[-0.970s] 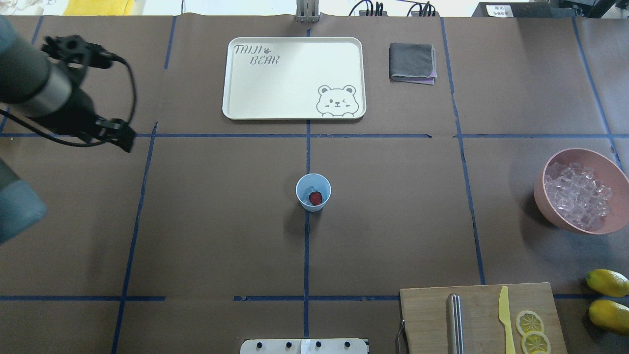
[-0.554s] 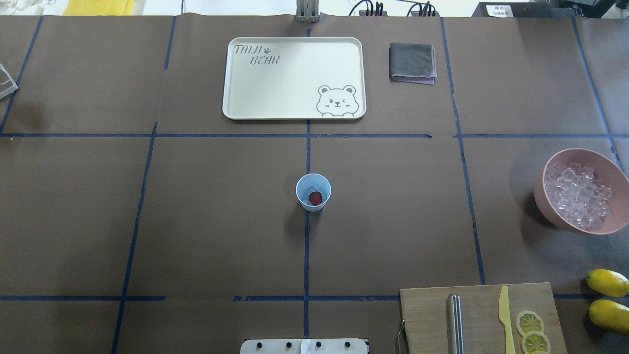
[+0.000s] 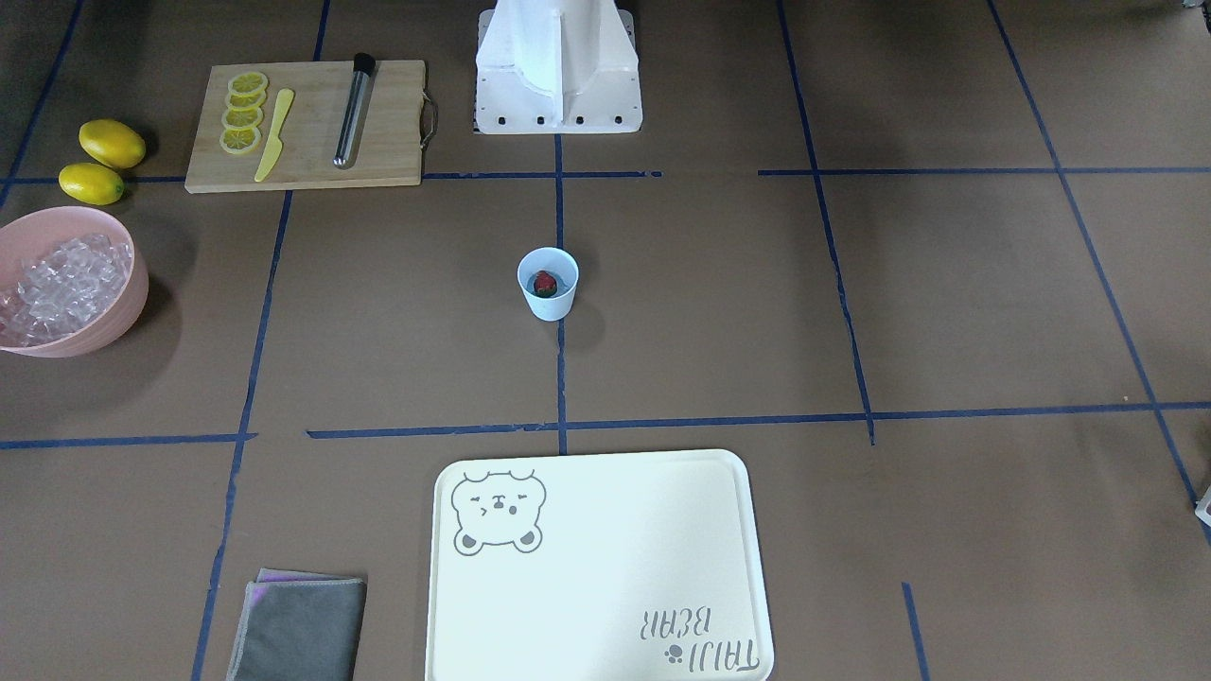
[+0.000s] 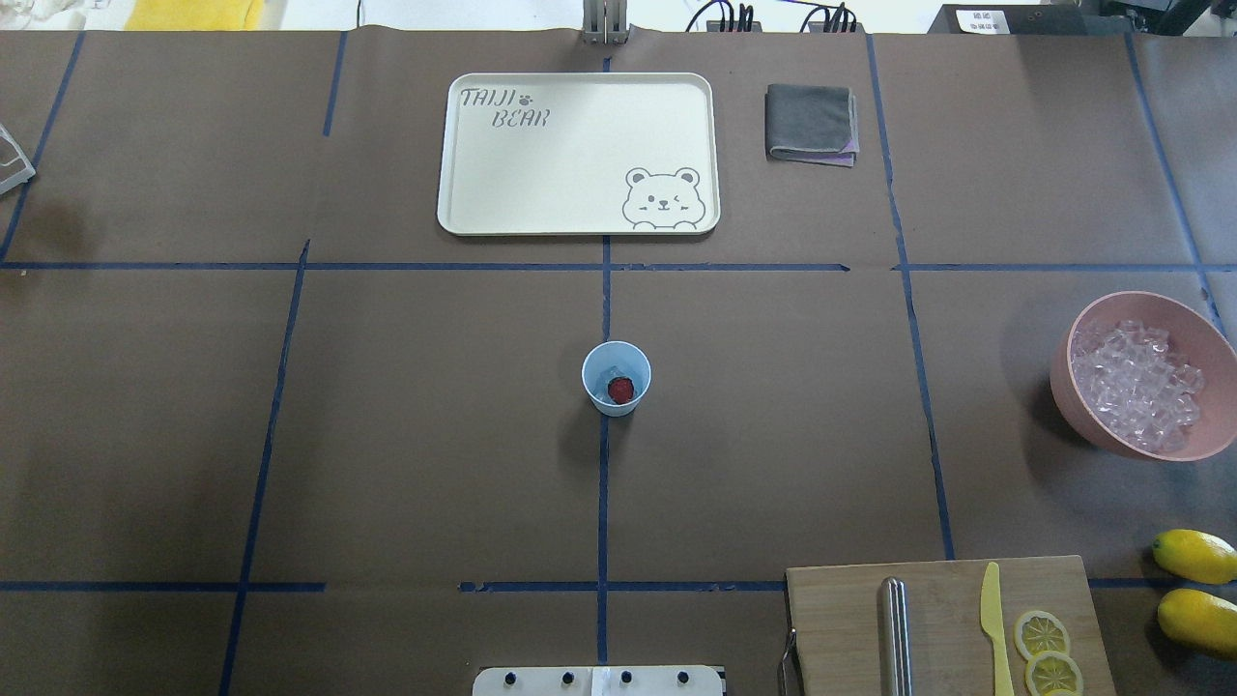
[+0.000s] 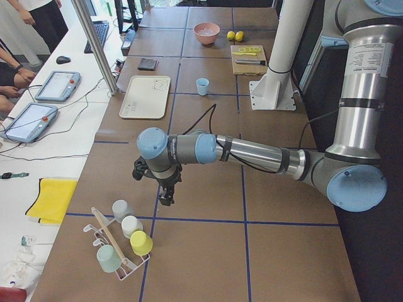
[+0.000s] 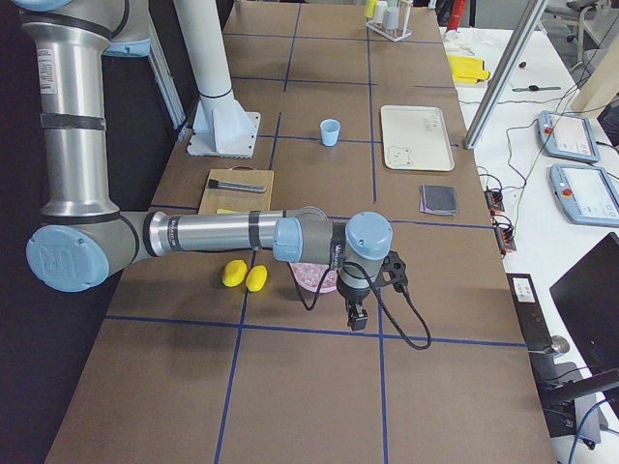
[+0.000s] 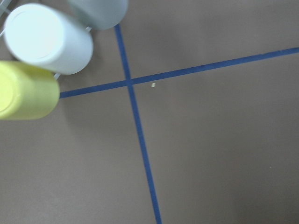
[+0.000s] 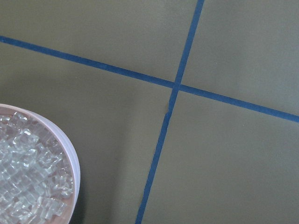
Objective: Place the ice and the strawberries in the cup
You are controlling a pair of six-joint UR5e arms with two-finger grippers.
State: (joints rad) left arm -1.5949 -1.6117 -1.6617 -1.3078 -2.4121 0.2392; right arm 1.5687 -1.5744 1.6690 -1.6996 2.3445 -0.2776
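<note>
Left arm [image 5: 252,151] withdrawn, cup [image 4: 617,409] mid-table, well apart

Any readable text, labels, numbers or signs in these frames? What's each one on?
"TAIJI BEAR", with a paw print: on the tray, next to a bear-face drawing; upside down in the front-facing view.
White label at the table's far edge: too small to read.
Printed sticker on the left arm: too small to read.
Printed sticker on the right arm: too small to read.

I see the brown, blue-taped table [image 4: 387,435] carrying a cup [image 4: 618,407] at centre, a tray [image 4: 580,145], cloth [image 4: 810,123], bowl [image 4: 1075,406], board [image 4: 836,619] and two lemons [image 4: 1194,556].
</note>
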